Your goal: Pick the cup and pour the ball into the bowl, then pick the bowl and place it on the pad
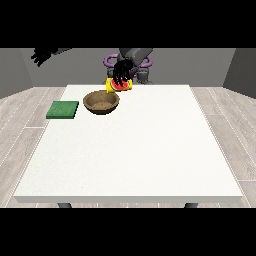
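Note:
A yellow cup (pixel 119 85) hangs tipped on its side just above the far right rim of the brown bowl (pixel 89 102). Red shows at the cup's mouth; I cannot tell whether that is the ball. The hand nearer the view's right (pixel 121 71), at the middle of the table's far edge, has its black fingers curled over the cup from above. The hand at the view's left (pixel 41 54) is raised high beyond the table's left corner, fingers spread, holding nothing. The green pad (pixel 63 109) lies flat to the left of the bowl.
The white table (pixel 135 150) stretches wide towards the camera in front of the bowl and pad. The robot's torso (pixel 136 62) stands behind the far edge. Grey floor surrounds the table.

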Controlling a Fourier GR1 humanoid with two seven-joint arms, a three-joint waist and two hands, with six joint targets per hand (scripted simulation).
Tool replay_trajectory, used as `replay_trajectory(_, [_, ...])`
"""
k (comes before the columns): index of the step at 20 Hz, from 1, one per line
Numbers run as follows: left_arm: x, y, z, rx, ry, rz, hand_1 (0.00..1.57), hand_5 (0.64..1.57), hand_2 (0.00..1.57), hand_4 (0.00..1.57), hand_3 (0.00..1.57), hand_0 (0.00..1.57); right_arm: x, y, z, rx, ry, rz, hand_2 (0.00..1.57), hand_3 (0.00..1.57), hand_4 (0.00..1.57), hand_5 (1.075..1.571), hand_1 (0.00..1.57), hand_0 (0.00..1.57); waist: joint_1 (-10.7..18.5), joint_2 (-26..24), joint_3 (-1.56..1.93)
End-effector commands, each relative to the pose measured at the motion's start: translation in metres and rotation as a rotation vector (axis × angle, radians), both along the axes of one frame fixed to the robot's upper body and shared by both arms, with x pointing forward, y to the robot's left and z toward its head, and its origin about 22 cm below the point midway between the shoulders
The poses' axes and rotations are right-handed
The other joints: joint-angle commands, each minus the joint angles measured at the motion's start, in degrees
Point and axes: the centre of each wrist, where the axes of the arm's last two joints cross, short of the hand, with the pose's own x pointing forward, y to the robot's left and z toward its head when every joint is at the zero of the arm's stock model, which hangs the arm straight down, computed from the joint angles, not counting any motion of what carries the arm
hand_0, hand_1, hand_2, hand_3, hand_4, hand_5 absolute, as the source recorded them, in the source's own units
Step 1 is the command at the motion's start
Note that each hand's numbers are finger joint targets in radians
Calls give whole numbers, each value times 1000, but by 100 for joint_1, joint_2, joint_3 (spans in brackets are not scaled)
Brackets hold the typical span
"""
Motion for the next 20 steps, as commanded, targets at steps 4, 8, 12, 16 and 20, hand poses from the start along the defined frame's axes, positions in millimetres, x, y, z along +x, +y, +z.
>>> replay_trajectory(4, [-20,-29,4,260,-18,18,410,1571,1341,1019,1548,410,26,27,2,15,-11,57,0,328,690,1553,0,0,-313,72,-7])
replay_trajectory(8, [-26,-45,20,337,16,-50,195,1569,1245,1115,1571,195,11,25,-22,5,4,26,0,341,693,1552,0,0,-102,-4,-7])
replay_trajectory(12, [-23,-50,38,304,42,-42,0,1570,1056,1106,1547,0,7,15,-16,9,14,39,0,165,706,1550,0,0,-91,-8,-10])
replay_trajectory(16, [-13,-2,38,-38,-3,-33,748,1556,1571,1105,1544,748,-17,-3,-31,-7,81,-55,0,165,706,1550,0,0,396,-460,-20])
replay_trajectory(20, [0,46,60,-472,21,-4,949,1556,1367,1300,1079,949,-20,-10,-28,-20,89,-123,0,107,740,1551,0,0,866,-448,-54])
